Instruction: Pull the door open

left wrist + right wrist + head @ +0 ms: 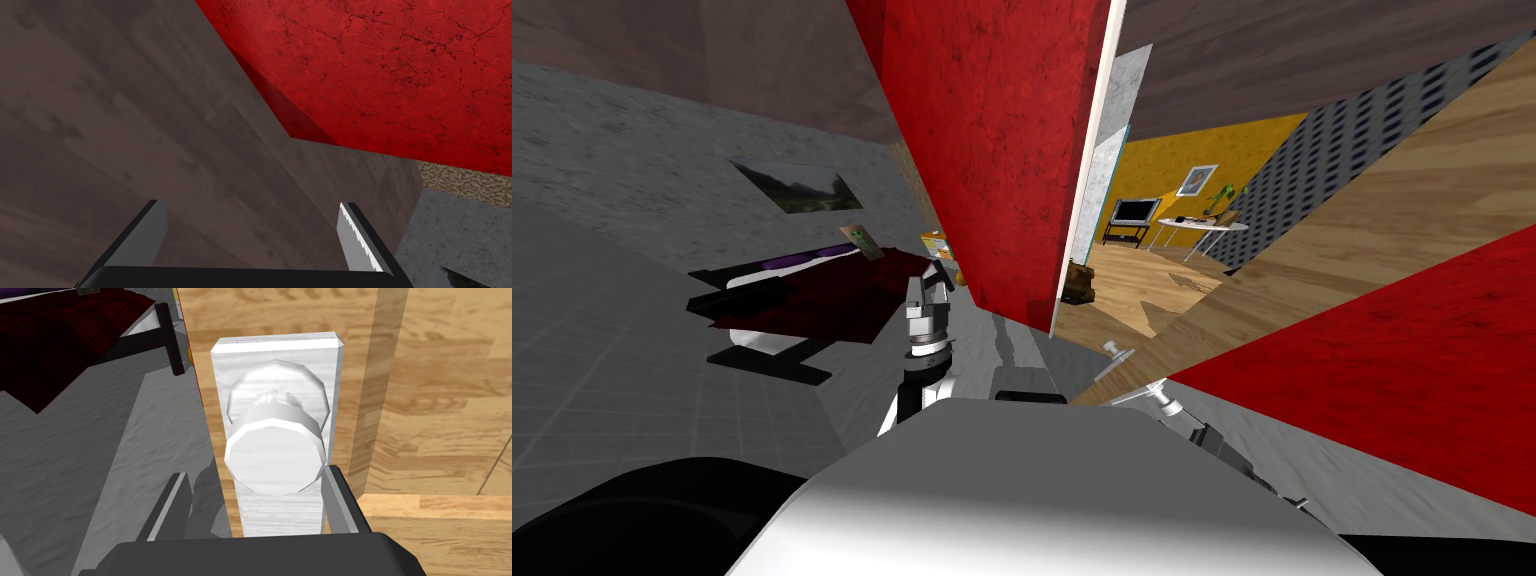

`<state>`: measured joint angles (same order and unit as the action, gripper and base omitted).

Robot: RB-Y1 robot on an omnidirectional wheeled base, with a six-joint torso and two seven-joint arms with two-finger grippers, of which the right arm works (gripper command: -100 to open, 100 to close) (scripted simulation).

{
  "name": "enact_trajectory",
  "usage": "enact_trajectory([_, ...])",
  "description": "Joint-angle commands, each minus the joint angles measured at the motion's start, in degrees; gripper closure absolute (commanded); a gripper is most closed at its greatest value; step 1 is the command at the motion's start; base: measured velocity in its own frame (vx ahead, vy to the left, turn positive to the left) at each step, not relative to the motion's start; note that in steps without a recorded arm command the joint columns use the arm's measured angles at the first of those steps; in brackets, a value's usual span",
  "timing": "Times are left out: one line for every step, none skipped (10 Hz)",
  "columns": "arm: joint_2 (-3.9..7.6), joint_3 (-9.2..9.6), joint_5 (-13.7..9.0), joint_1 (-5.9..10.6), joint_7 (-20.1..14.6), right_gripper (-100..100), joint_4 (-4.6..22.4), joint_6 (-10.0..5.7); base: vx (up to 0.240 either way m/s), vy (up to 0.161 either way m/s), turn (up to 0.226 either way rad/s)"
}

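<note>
White round knob (272,455) on a white plate (277,350), set near the free edge of the wood-grain door (440,388), which looks partly ajar to me. The right gripper (251,472) sits low and right of my chest, facing the knob head-on with its fingers spread to either side, not clamped. I'd close squarely on the rim, then pull back along the door's arc. The left gripper (250,210) is raised to my left, fingers apart, holding nothing.

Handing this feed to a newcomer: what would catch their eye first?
The white door knob on its plate stands out, just ahead of the right gripper, jaws open, on the light wooden door. In the head view, a deep red wall rises left of a gap into a yellow-walled room.
</note>
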<state>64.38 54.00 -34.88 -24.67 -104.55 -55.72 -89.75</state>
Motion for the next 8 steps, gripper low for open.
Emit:
enact_trajectory([-0.8,0.69,0.55,-0.3,-0.12,100,0.86,-0.46,-0.006,-0.008,0.032])
enact_trajectory([-0.8,0.69,0.55,-0.3,-0.12,100,0.86,-0.46,-0.002,-0.006,0.033])
enact_trajectory([-0.96,0.83,0.83,-0.29,-0.19,100,1.38,-1.19,-0.016,-0.009,0.014])
enact_trajectory([-0.96,0.83,0.83,-0.29,-0.19,100,1.38,-1.19,-0.044,-0.02,0.006])
enact_trajectory([-1.12,0.95,1.1,-0.29,-0.23,100,1.88,-1.95,-0.042,-0.023,0.028])
enact_trajectory([-1.12,0.95,1.1,-0.29,-0.23,100,1.88,-1.95,-0.028,-0.021,0.055])
enact_trajectory([-1.29,1.07,1.37,-0.3,-0.26,100,2.35,-2.72,-0.027,-0.019,0.043])
enact_trajectory([-1.29,1.07,1.37,-0.3,-0.26,100,2.35,-2.72,-0.001,-0.004,0.02])
